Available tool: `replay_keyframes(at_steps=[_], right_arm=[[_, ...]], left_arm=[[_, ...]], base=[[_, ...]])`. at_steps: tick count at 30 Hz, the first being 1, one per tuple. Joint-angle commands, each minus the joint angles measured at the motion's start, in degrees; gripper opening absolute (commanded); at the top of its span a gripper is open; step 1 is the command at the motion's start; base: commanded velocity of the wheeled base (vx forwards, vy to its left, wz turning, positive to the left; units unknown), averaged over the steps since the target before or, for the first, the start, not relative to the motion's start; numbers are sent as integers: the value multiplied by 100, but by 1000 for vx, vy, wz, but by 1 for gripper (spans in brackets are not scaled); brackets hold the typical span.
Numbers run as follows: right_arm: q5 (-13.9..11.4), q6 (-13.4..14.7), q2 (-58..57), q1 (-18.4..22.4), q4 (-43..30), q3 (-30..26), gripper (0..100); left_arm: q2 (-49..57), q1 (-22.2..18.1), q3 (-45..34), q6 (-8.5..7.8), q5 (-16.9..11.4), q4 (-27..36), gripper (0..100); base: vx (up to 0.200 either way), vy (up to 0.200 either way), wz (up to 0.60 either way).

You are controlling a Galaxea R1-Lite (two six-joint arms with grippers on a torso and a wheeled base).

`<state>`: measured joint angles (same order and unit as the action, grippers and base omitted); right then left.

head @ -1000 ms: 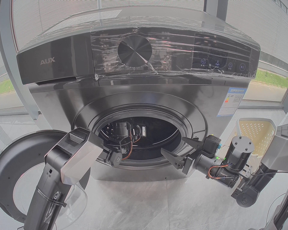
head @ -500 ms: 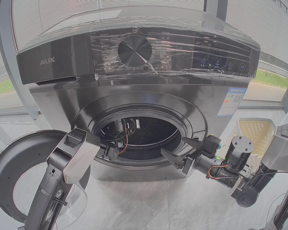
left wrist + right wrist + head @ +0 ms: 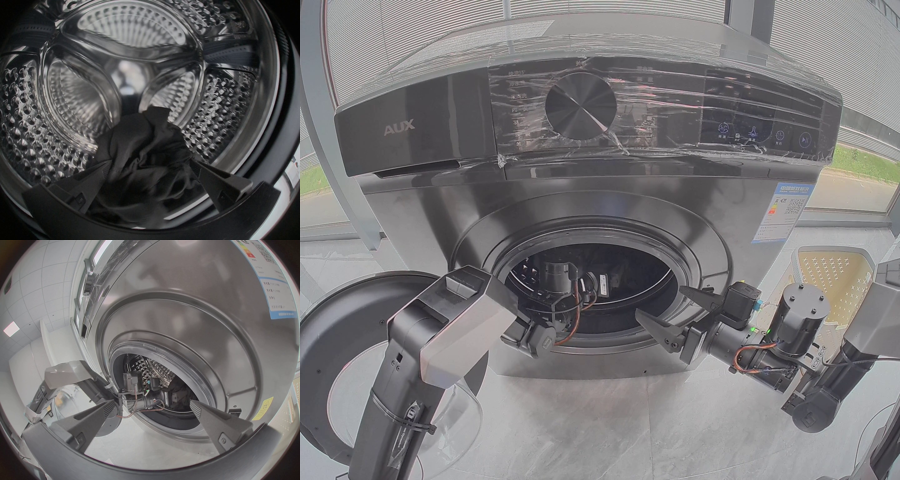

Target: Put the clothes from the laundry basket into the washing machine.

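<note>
Left gripper [image 3: 150, 161] is seen deep inside the washing machine [image 3: 600, 187], fingers spread wide apart, nothing clamped. Between those fingers and just past them, a dark garment [image 3: 140, 140] is found lying on the lower wall of the drum [image 3: 40, 140]. It is bunched into a crumpled heap, so no clear long axis can be made out; its highest fold is pointed toward the back of the drum. Whether the cloth brushes the fingertips cannot be settled, as dark lies against dark there.

Around it, the perforated steel wall and a raised paddle [image 3: 231, 54] are seen, and the dark door seal [image 3: 281, 140] is caught at the edge. The left arm's wrist is threaded through the round opening [image 3: 700, 256], and much of that opening is blocked by it.

Right gripper [image 3: 659, 301] is held outside, just before the lower right rim of the opening, its fingers also parted and bare. The door [image 3: 344, 337] is swung fully open on the left. A yellow laundry basket [image 3: 837, 275] is spotted on the floor at the right, behind the right arm.
</note>
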<state>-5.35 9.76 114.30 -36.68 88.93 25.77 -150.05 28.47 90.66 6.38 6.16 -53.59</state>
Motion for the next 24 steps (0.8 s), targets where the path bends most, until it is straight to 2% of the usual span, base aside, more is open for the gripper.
replay_keyframes(at_steps=[1,6,11,16,24], right_arm=[[-1,-1,-39,12,1,-19,100],[-19,25,-444,126,-16,-107,100],[-36,175,-988,240,-95,-292,100],[-62,184,-1050,355,-86,-459,100],[-10,140,-857,293,-34,-749,100]], left_arm=[[820,590,-1305,22,-18,-319,100],[1189,950,-2334,30,35,-785,100],[1672,1214,-3301,74,61,-1136,100],[2332,1530,-4593,268,52,-1426,100],[3158,2005,-5885,619,52,-1813,100]], base=[[0,0,0],[0,0,0],[0,0,0],[0,0,0],[0,0,0]])
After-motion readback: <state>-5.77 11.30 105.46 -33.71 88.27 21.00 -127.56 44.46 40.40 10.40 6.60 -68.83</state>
